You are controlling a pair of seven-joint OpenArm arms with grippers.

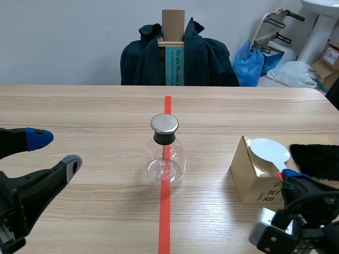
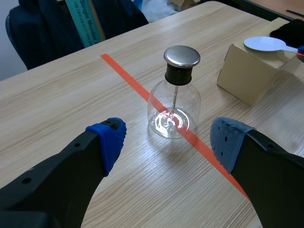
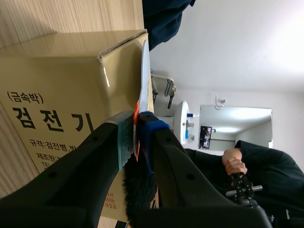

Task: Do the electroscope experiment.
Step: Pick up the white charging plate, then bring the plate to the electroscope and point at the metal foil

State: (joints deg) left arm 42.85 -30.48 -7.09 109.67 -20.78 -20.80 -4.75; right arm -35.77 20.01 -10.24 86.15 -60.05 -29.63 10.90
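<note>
Our right gripper (image 3: 135,137) is clamped on the handle of the white disc (image 1: 269,151), which lies on the box (image 1: 254,185) ahead of it. We judge it best to lift it level and grip it firmly, then take it to the black fur (image 1: 318,159) just beside. Our left gripper (image 1: 55,151) gapes wide, with the electroscope (image 1: 164,153) ahead of it on the surface (image 1: 79,106). We count one disc, one box, one fur and one electroscope.

The left gripper (image 1: 55,151) is black, with 2 thick fingers (image 2: 57,180) and dotted blue pads (image 2: 109,140). The right gripper (image 3: 136,130) is black too, with 1 blue and 1 grey-green pad.
</note>
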